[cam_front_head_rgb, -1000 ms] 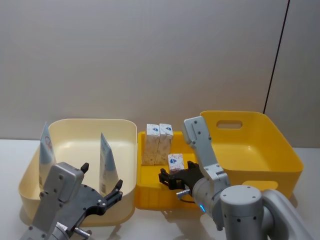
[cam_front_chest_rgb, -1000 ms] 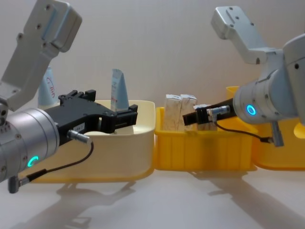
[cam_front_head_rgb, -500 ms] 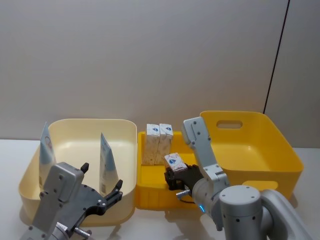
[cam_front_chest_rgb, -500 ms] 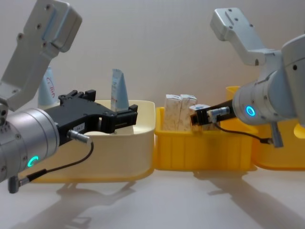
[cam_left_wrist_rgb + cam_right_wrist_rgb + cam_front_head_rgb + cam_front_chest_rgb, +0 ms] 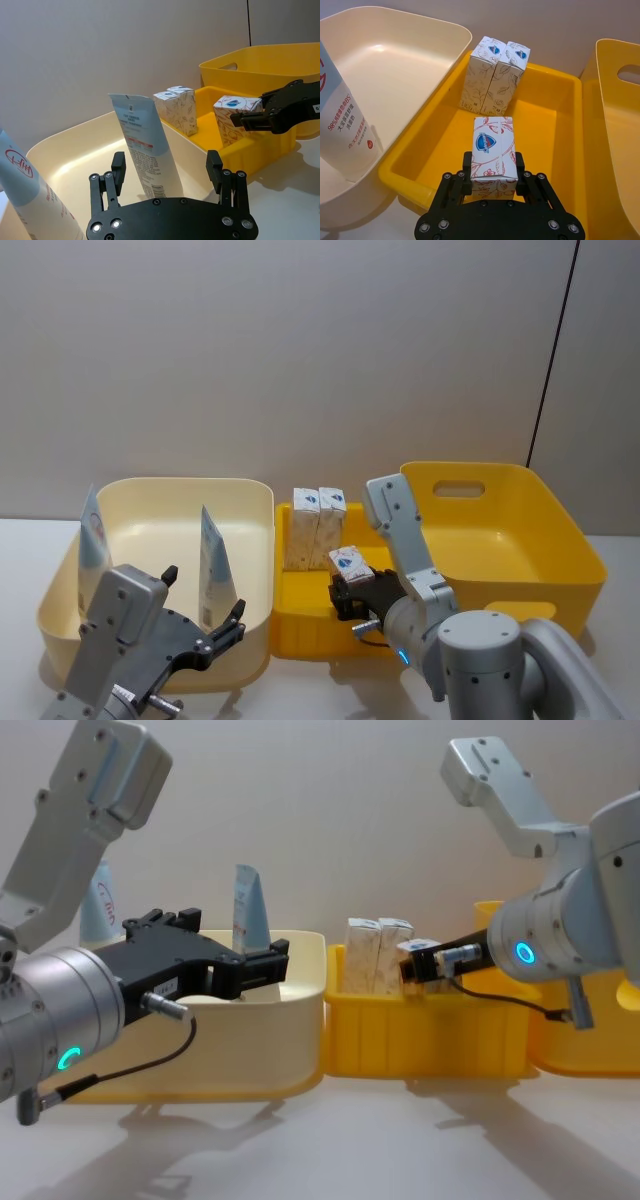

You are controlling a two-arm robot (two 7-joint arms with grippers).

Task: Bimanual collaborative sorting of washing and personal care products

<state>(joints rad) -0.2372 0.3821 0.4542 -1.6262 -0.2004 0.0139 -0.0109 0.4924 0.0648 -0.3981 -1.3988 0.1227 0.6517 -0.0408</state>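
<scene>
Jaws of the right gripper [image 5: 493, 161] were closed flat against two sides of a small carton [image 5: 493, 145], white with red print and a blue badge. It was held tilted, its lower end still inside the front of the small yellow bin [image 5: 547, 132], clear of the floor. Jaws of the left gripper [image 5: 166, 162] were spread wide and held nothing. This gripper hovered at the near rim of the cream bin [image 5: 65, 147], just short of a light-blue squeeze tube [image 5: 142, 145] standing with its flat end up. A second tube [image 5: 27, 200], with a red logo, stood at that bin's left side. Farther back in the small yellow bin, two beige-patterned cartons [image 5: 495, 75] stood upright, touching side by side. A large yellow bin [image 5: 500, 535] with a handle slot sat to the right.

The held carton looked like thin, smooth card, light and boxy. Too hard a squeeze could dent it, and too slack a hold could let it slide out. Released from this height it would probably tip rather than stand. Carried farther back, it could knock over the standing pair. The tubes looked like soft plastic, tall and narrow, and a brush from the left gripper could topple one. All three bins were glossy hard plastic with rounded corners.
</scene>
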